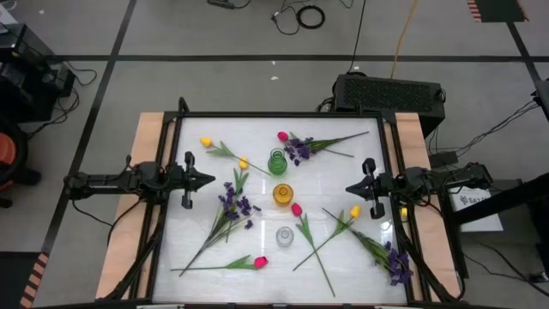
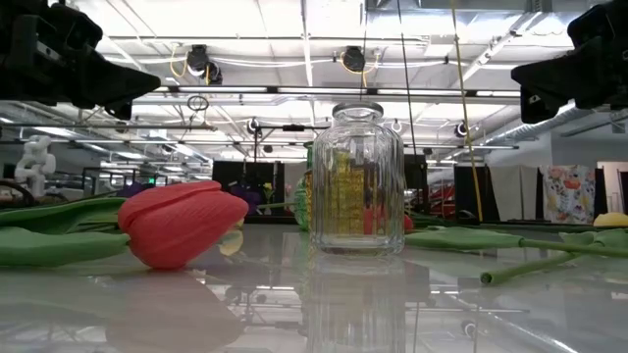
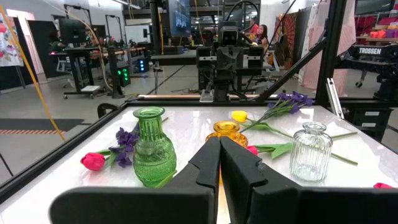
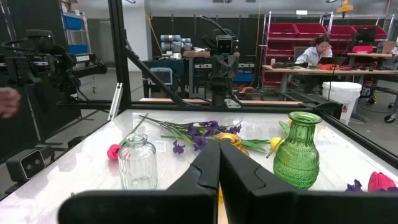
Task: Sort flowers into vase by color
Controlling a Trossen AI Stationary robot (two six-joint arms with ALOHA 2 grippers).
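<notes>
The high view looks straight down on the white glossy table [image 1: 326,184]. The low view sits at tabletop level, very near the clear ribbed glass jar [image 2: 356,181] — both wrist views face that jar from opposite sides.

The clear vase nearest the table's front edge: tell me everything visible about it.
The clear vase is a small ribbed jar of colourless glass with a short neck and a rimmed open mouth. It stands upright and empty on the white tabletop, first in a row in front of the amber vase and the green vase. No gripper touches it. A pink-red tulip lies close beside it; contact cannot be judged.
</notes>
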